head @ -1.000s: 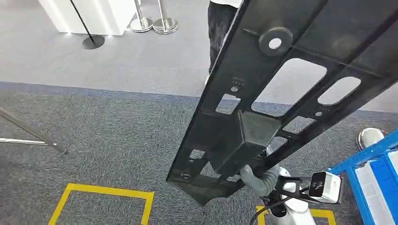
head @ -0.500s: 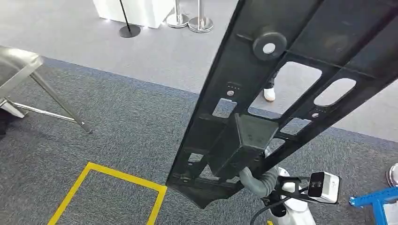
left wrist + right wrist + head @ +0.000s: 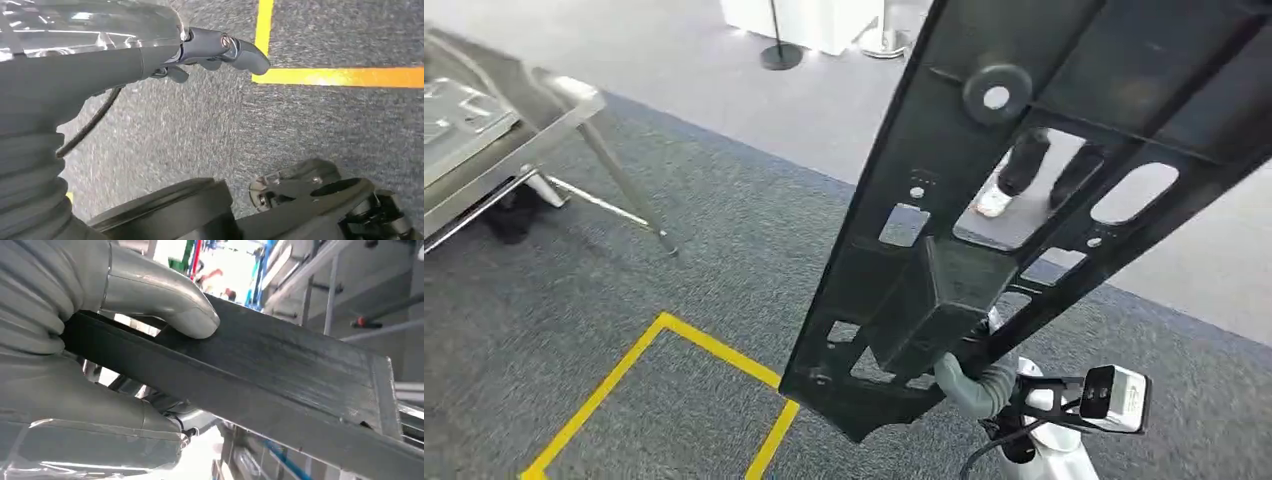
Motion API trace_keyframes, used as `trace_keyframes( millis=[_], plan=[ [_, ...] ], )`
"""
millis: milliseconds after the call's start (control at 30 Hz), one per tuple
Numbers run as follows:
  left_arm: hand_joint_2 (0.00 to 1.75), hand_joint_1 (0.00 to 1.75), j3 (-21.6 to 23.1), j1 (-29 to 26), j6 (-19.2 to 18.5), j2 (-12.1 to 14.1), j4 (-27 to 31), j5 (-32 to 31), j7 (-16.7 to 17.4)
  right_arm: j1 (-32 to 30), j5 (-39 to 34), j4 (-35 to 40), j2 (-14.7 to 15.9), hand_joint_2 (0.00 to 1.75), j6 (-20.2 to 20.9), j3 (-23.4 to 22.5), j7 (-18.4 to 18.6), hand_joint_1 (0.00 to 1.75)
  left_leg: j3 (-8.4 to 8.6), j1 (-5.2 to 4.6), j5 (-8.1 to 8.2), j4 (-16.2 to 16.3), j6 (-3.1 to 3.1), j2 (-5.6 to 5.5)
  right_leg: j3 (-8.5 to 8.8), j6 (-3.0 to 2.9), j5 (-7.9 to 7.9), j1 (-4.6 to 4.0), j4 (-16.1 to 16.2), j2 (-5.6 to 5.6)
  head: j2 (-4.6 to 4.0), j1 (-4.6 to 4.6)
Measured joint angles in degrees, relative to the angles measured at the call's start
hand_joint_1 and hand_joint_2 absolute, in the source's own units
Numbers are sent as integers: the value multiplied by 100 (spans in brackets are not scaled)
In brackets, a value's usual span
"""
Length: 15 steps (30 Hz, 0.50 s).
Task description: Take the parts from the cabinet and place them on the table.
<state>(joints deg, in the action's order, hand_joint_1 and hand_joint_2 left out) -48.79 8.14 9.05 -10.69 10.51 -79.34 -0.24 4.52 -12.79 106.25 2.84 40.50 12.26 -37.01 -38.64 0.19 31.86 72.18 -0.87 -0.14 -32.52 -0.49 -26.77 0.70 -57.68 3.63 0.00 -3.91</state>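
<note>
While the right hand (image 3: 75,365) clamps the long black part (image 3: 984,200) at its lower block, the far end juts high toward a person's legs (image 3: 1034,170); it may swing and strike them. Left hand (image 3: 220,47) hangs loose, grasping nothing. Steel table (image 3: 494,130) lies well apart from the part.

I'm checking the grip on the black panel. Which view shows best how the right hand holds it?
The right wrist view: the right hand is seen close, thumb pressed on one face of the panel. The head view shows only part of the panel, with the hand visible at its lower block. The left wrist view shows floor instead.
</note>
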Motion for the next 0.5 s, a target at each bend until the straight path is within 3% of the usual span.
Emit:
trace_keyframes(
  millis=[33, 67, 100, 133, 233, 267, 300, 333, 367, 433, 467, 500],
  plan=[
    [175, 0, 0, -22, 0, 0, 0, -2, 9, 4, 0, 0, 0, 175, 13, 9, -2, 175, 215, 1, -229, -403, 10, 33, 24, 9, -13, 0, -1, 61, 0, 0],
    [175, 0, 0, -53, 0, 0, 0, -2, 15, 8, 2, 0, 0, 175, 22, 22, -2, 175, 502, -1, -503, -957, 36, 163, 61, 21, -35, -1, -1, 125, 0, 0],
    [175, 0, -2, -84, 0, 4, 0, -2, 17, 16, 2, 0, 0, 175, 28, 31, 0, 175, 662, -41, -517, -1296, 77, 466, 78, 43, -50, -9, 4, 169, 0, 2],
    [175, 0, -2, -91, 0, 9, 0, -2, 26, 22, 0, 0, 0, 175, 31, 33, 0, 175, 677, -123, -495, -1407, 126, 530, 67, 70, -58, -49, -26, 219, 0, 0],
    [175, 0, -2, -105, 0, 11, 0, -4, 28, 74, -2, -2, 0, 175, 31, 39, 24, 175, 614, -117, -472, -1430, 217, 318, 73, 151, -64, -46, -8, 445, 0, 0],
    [175, 0, -2, -97, 0, 9, 0, -4, 33, 107, -7, -2, 0, 175, 33, 46, 26, 175, 706, -85, -515, -1491, 263, 225, 79, 198, -109, -71, -25, 525, 0, 0],
    [175, 0, -2, -100, -13, -4, 0, -7, 44, 140, -18, -7, 2, 175, 33, 48, 29, 175, 706, -62, -533, -1521, 285, 157, 63, 230, -187, -10, -155, 202, 0, 4],
    [175, 0, -2, -88, -15, -4, 0, -7, 61, 152, -44, -7, 2, 175, 33, 48, 29, 175, 707, -47, -544, -1521, 317, 116, -77, 230, -385, 1, -458, -79, 0, 0],
    [175, 0, -2, -80, -15, -7, 0, -7, 68, 146, -46, -9, 2, 175, 39, 48, 29, 175, 707, -44, -544, -1521, 327, 44, -293, 236, -607, 8, -898, -235, 0, 2],
    [175, 0, -2, -84, -17, -11, 0, -5, 68, 135, -50, -33, 9, 175, 39, 48, 33, 175, 698, -46, -541, -1516, 338, -112, -752, 251, -908, 10, -1768, -320, 0, 2],
    [175, 0, -2, -81, -17, -13, 0, -4, 68, 135, -50, -50, 11, 175, 28, 48, 42, 175, 703, -46, -541, -1513, 337, -205, -833, 253, -857, 10, -1865, -324, 0, 2],
    [175, 0, -2, -80, -20, -15, 0, -4, 68, 137, -50, -52, 11, 175, 28, 48, 44, 175, 714, -44, -540, -1509, 335, -285, -775, 249, -678, 13, -1694, -326, 0, 2]
  ],
)
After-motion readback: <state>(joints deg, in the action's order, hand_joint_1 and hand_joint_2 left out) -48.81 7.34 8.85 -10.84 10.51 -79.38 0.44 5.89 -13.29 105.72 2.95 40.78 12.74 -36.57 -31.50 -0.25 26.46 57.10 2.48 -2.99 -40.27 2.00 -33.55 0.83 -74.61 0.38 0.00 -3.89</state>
